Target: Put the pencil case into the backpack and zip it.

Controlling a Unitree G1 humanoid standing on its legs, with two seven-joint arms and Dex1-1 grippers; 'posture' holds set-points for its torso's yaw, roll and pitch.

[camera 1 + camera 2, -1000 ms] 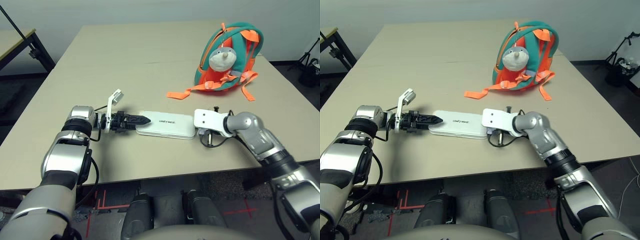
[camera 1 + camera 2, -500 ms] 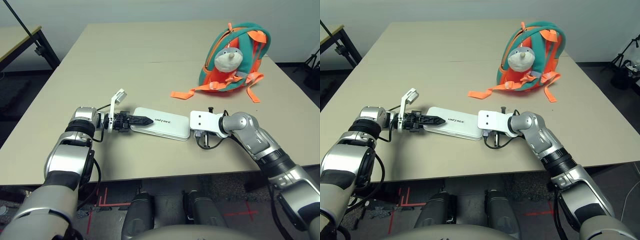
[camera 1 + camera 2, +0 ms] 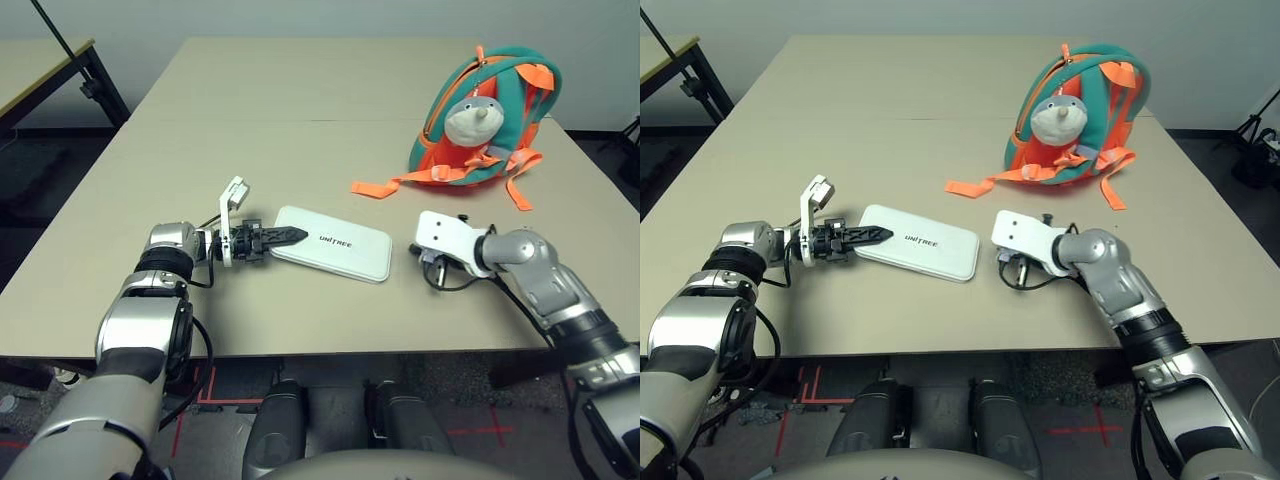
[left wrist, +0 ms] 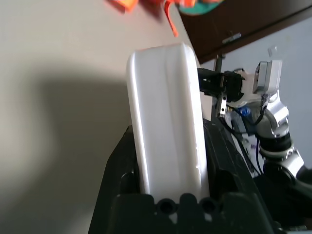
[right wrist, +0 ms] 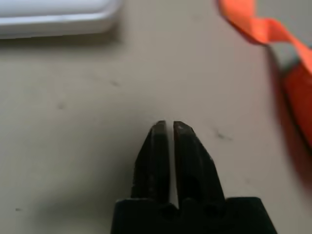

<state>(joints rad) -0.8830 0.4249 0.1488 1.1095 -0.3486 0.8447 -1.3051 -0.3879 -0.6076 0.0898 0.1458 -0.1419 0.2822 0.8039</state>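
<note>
Where the beige worktop [image 3: 300, 110] spreads widest, a small teal and orange backpack [image 3: 487, 120] sits upright at its far right, a grey-white plush animal head [image 3: 472, 117] on its front and orange straps [image 3: 395, 184] trailing left across the surface. Nearer, around the middle, a flat white pencil case [image 3: 333, 256] is held just above the worktop, angled slightly, well apart from the backpack. At its left end, the left gripper [image 3: 285, 237] reaches in from the left, and its jaws are closed on that end of the pencil case, one black finger on each side. To the right of the pencil case, apart from it, the right gripper [image 5: 167, 127] hovers over bare worktop, its jaws narrowed to a thin slit and holding nothing.
</note>
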